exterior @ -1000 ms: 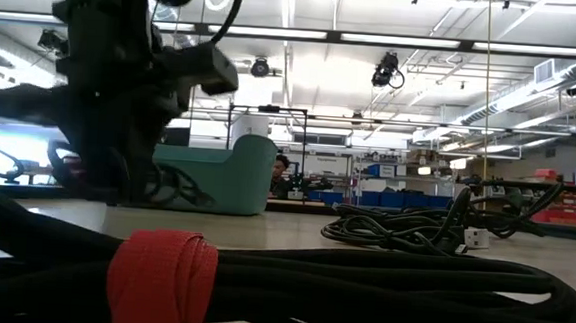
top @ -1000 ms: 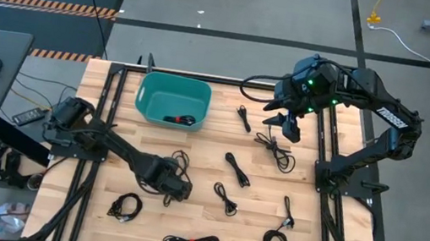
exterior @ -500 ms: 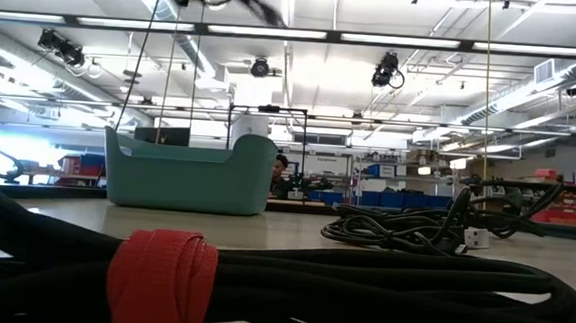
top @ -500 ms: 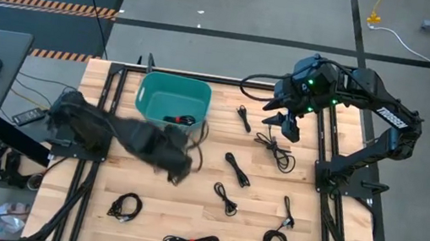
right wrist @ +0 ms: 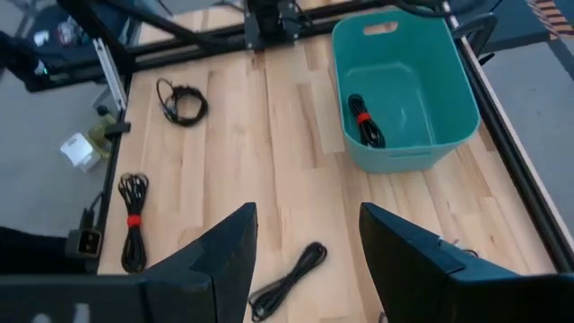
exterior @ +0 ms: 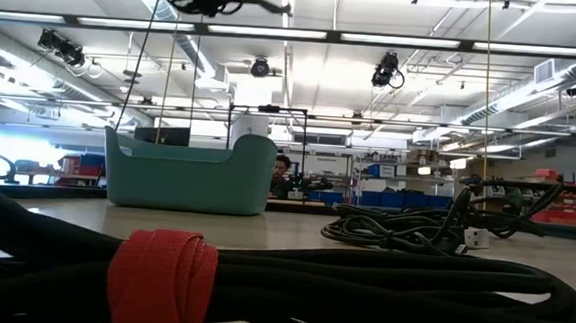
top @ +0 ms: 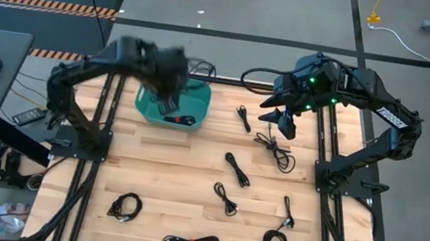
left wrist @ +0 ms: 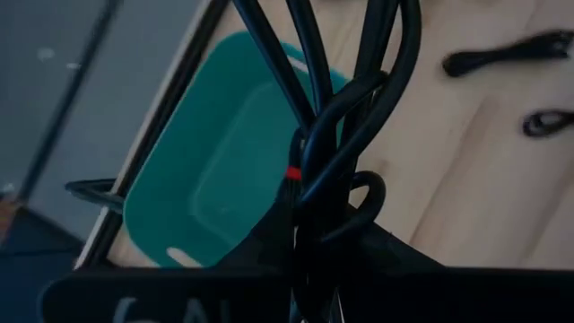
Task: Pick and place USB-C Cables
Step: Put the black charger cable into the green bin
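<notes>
Left hand (top: 171,80) hangs above the teal bin (top: 151,94) at the far left of the bench (top: 188,185), its fingers clamped on a black USB-C cable (left wrist: 336,144) whose loops dangle over the bin's open mouth, where one red-tied cable (right wrist: 366,124) already lies. By the look of it this is the drop-off step: the next move calls for opening over the middle of the bin so the loops fall clear of the rim. Right hand (top: 285,121) waits open above the loose cables (top: 236,171) further right on the bench.
</notes>
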Robot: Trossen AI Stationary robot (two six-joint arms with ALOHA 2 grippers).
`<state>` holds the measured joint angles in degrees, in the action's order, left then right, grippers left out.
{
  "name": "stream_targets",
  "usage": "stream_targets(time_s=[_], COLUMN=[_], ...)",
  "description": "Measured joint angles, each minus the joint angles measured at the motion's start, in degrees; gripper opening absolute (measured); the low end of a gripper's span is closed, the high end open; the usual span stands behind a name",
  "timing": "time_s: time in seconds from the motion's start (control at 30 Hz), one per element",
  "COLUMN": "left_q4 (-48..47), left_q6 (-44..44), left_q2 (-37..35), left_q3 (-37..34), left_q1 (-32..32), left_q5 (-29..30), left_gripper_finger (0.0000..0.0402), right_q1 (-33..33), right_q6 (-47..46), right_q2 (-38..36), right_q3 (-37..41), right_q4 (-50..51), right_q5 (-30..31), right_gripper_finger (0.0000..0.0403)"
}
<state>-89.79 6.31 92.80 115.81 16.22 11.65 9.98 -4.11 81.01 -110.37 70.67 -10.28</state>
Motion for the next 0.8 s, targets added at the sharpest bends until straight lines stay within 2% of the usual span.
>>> stream_targets(time_s=[0.2,0.3,0.4,0.63,0.8], left_q4=[-0.24,-0.27,-0.24,-0.21,-0.21], left_q6=[-19.35,-27.45,-34.21,-41.75,-40.71], left_q2=[0.94,2.33,4.5,11.97,16.71], left_q3=[0.0,0.0,0.0,0.0,0.0], left_q1=[15.37,20.1,23.33,26.7,27.37], left_q5=[-14.74,-20.72,-23.93,-23.83,-15.87], left_gripper_finger=[0.0053,0.0053,0.0053,0.0053,0.0053], right_q1=[0.02,0.02,0.02,0.02,0.02], right_q6=[-1.95,-1.98,-2.0,-4.49,-5.45], right_q2=[0.01,0.02,0.02,0.0,0.01], right_q3=[0.0,0.0,0.0,0.0,0.0], right_q4=[-4.49,-6.59,-8.92,-11.51,-11.52], right_q5=[0.22,0.24,0.24,0.32,0.32], right_gripper_finger=[0.0203,0.0203,0.0203,0.0203,0.0203])
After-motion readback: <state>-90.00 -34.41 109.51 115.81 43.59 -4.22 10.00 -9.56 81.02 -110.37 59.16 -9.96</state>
